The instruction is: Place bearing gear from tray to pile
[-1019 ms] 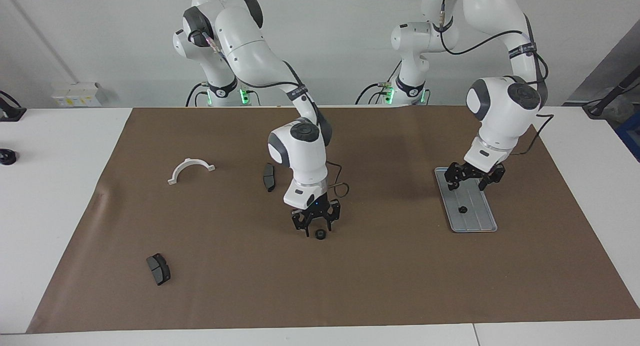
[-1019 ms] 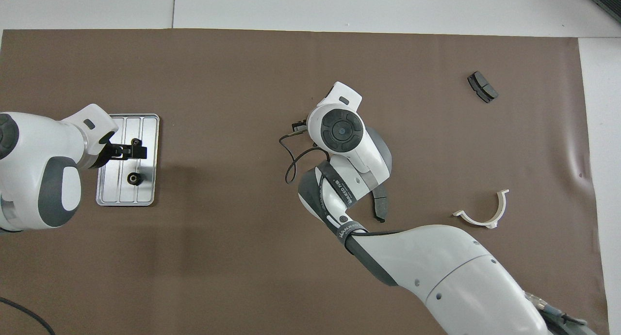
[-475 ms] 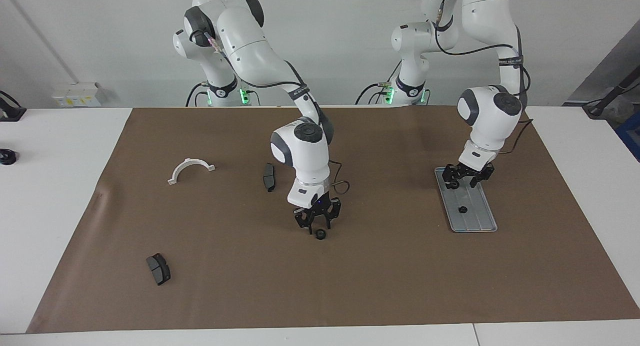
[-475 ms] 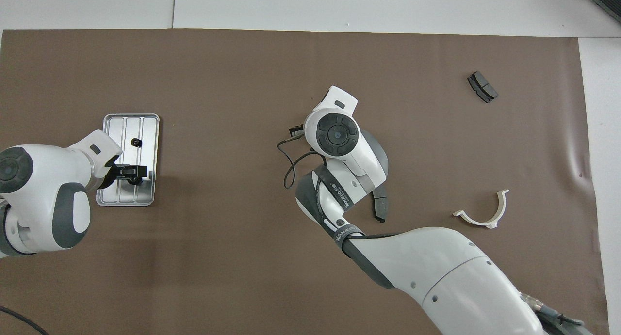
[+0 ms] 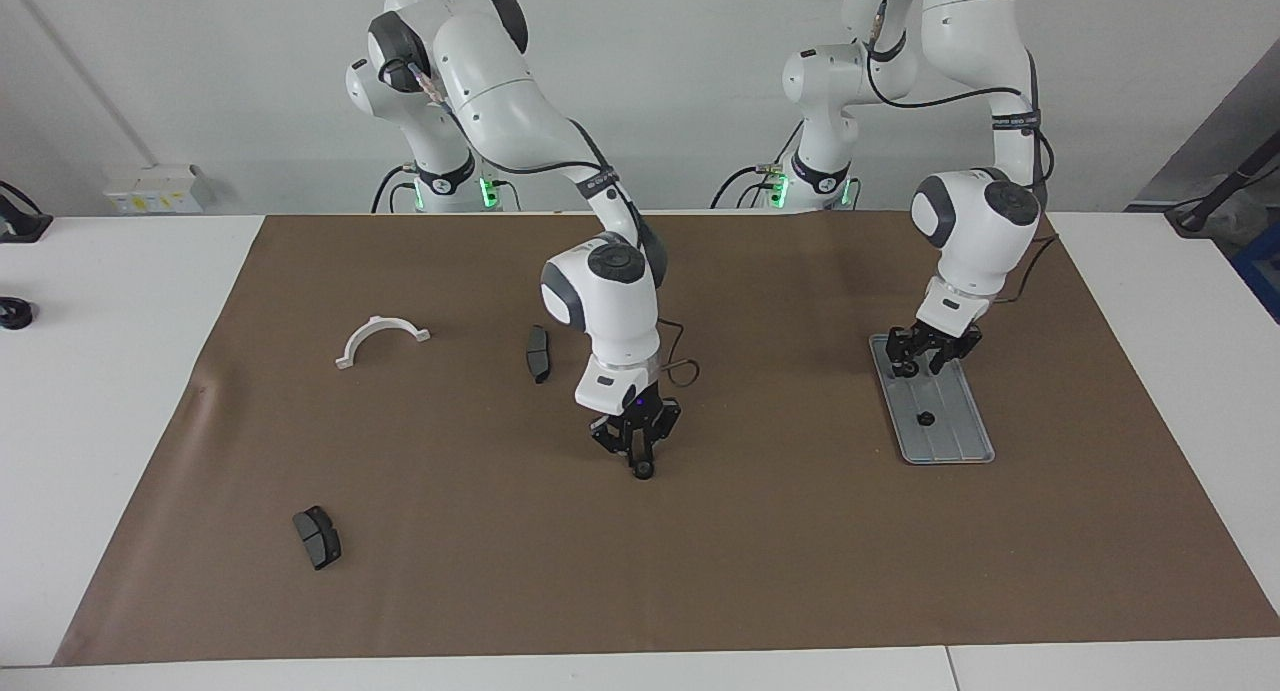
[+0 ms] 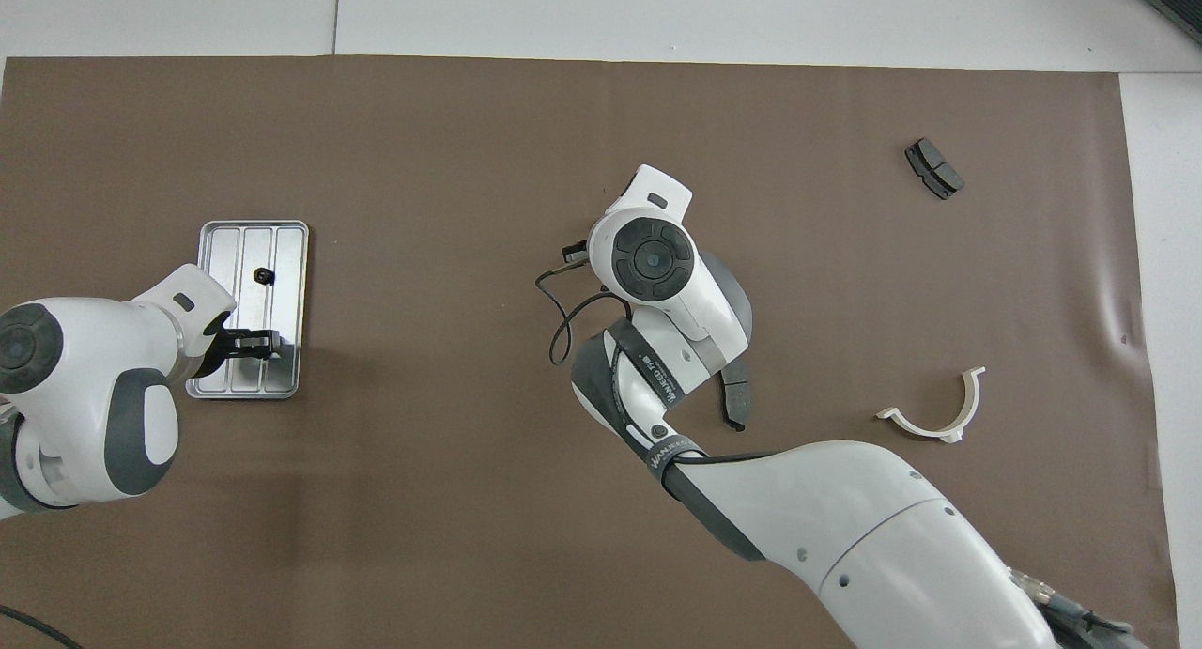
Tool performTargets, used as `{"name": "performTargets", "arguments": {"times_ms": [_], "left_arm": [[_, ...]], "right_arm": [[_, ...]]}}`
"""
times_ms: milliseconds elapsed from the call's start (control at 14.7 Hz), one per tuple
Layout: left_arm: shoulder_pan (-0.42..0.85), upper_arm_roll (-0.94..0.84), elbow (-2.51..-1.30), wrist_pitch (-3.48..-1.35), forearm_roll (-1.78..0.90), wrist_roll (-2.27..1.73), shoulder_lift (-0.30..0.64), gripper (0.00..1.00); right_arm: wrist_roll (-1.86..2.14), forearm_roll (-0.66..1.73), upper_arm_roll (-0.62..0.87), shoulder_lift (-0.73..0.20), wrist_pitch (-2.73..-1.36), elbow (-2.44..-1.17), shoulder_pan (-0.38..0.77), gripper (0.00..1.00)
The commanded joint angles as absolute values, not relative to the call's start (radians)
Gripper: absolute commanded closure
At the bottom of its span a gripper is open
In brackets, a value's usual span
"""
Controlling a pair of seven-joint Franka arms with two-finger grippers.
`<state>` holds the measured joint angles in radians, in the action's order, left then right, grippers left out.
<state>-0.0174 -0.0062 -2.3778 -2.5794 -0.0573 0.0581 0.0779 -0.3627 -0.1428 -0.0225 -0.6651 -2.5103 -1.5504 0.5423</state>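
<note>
At mid-worktop the right gripper [image 5: 641, 458] has closed over a gear [image 5: 643, 468] lying on the mat. Over the tray's [image 5: 968, 433] 12 o'clock end the left gripper [image 5: 926, 362] has narrowed, its grasp unclear; another gear [image 5: 926, 418] waits mid-tray.

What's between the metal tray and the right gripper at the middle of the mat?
Nothing but bare brown mat lies between the tray and the right gripper; the facing view shows it plainly.
</note>
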Motion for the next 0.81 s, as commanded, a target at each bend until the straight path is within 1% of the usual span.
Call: {"name": "performTargets", "arguments": {"times_ms": [0,68,136,340,407,611,747], "left_arm": [[-0.020,-0.015,-2.416,-2.583,-0.066,0.029,0.037,0.86],[-0.017,-0.015,-2.407,-2.582,-0.066,0.029,0.038,0.98],[-0.014,-0.017,-2.389,-2.580,-0.066,0.028,0.040,1.00],[0.035,-0.018,-2.272,-2.551,-0.066,0.023,0.067,1.00],[0.054,-0.020,-2.214,-2.549,-0.066,0.021,0.096,1.00],[0.119,-0.020,-2.096,-2.565,-0.066,0.020,0.158,1.00],[0.190,-0.020,-2.025,-2.566,-0.066,-0.029,0.199,1.00]], "right_arm": [[-0.353,-0.147,-0.018,-0.590,-2.439,-1.557,0.506,1.00],[-0.345,-0.147,-0.017,-0.545,-2.395,-1.568,0.470,1.00],[-0.327,-0.147,-0.017,-0.494,-2.358,-1.594,0.427,1.00],[-0.212,-0.143,-0.015,-0.370,-2.344,-1.712,0.323,1.00],[-0.165,-0.143,-0.015,-0.342,-2.341,-1.750,0.283,1.00],[-0.028,-0.105,-0.015,-0.313,-2.336,-1.821,0.158,1.00],[0.104,-0.062,-0.015,-0.295,-2.338,-1.871,0.080,1.00]]}}
